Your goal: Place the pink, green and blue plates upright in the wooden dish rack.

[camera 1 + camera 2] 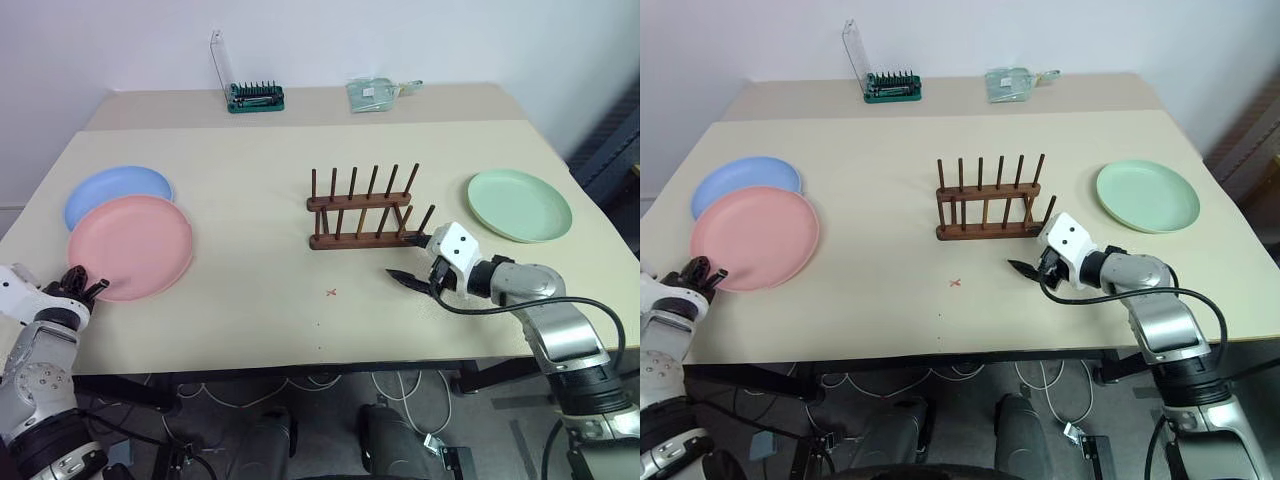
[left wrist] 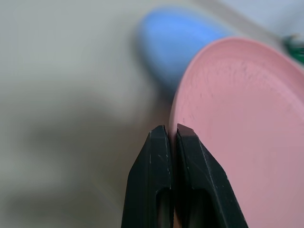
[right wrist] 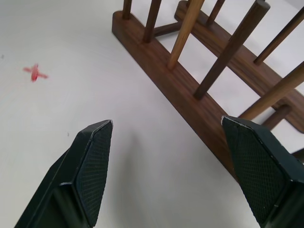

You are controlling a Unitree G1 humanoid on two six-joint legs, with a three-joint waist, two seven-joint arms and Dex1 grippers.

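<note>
Notably, the left gripper [image 2: 172,130] was seen w/ its two black fingers pressed together at the near rim of the pink plate [image 1: 130,245]; in the left wrist view the tips sat right at that rim's edge, but whether any rim was actually pinched between them couldn't be told. The pink plate was tilted at the table's [image 1: 270,300] left side, its far edge overlapping the blue plate [image 1: 118,192] behind it.

The right gripper [image 3: 168,156] was held spread wide, nothing between its fingers, hovering just above the tabletop beside the near-right end of the wooden dish rack [image 1: 362,210]; one fingertip was close to the rack's near rail, contact not clear. A small red mark [image 3: 34,72] was seen on the table near the other finger.

The rack stood mid-table, no plates in it. The green plate [image 1: 520,205] lay flat at the right, well apart from the rack.
</note>
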